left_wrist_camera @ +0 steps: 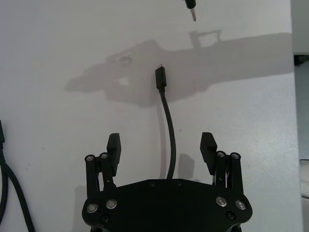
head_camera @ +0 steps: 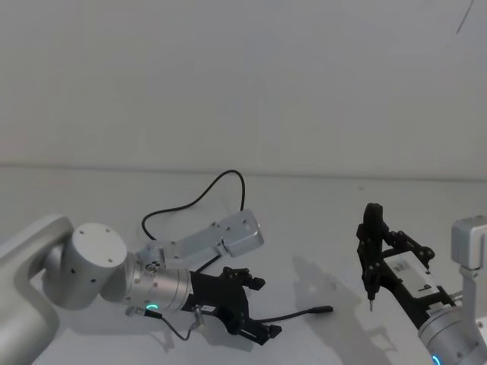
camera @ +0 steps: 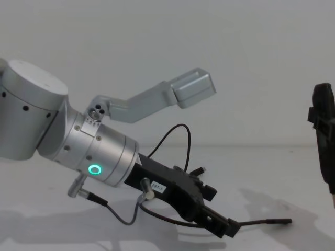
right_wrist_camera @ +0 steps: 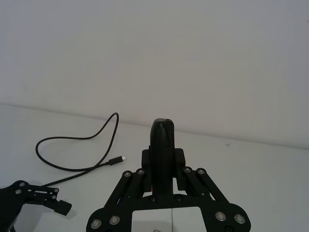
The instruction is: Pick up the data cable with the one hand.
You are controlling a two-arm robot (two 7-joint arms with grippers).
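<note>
The data cable (head_camera: 300, 313) is a thin black cord on the white table. One slim plug (left_wrist_camera: 161, 77) lies ahead of my left gripper (left_wrist_camera: 161, 145), and the cord runs back between its two spread fingers toward the palm. That gripper (head_camera: 259, 308) is black, with a green ring light on its silver wrist. It hangs low and tilted over the cord (camera: 251, 223), open. The rest of the cable (right_wrist_camera: 72, 137) loops toward the back wall. My right gripper (head_camera: 370, 228) stands upright at the right, shut, apart from the cable.
A short grey wire (camera: 104, 201) with a silver plug dangles from the left wrist. A silver camera bracket (head_camera: 228, 236) juts from that arm. The white table (head_camera: 319, 228) meets a plain wall behind. The thin metal tip (left_wrist_camera: 193, 14) of the black tool in the right gripper points down near the plug.
</note>
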